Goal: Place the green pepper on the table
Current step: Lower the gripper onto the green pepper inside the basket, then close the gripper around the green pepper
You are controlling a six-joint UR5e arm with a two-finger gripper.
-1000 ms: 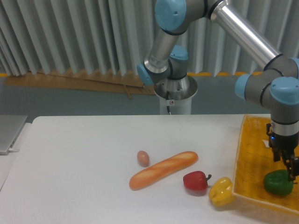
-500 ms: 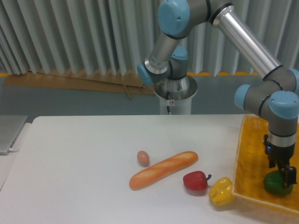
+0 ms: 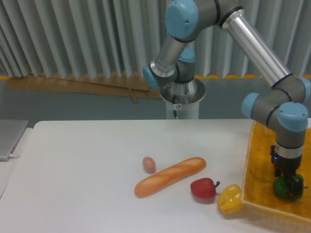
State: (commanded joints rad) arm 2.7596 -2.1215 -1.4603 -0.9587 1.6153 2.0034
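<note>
The jaws straddle the pepper (image 3: 287, 188) in the basket (image 3: 257, 165); I cannot tell whether they have closed on it. It looks light, firm and glossy, so likely slippery; squeezing across its lobed body suits it. The counter (image 3: 82, 170) waits alongside.

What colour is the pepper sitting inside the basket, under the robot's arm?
Dark glossy green; the green pepper lies in the yellow basket, seen in the fixed camera view.

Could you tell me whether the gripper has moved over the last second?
Yes. The gripper has shifted left and lower against the yellow basket, coming down onto the green pepper.
</note>
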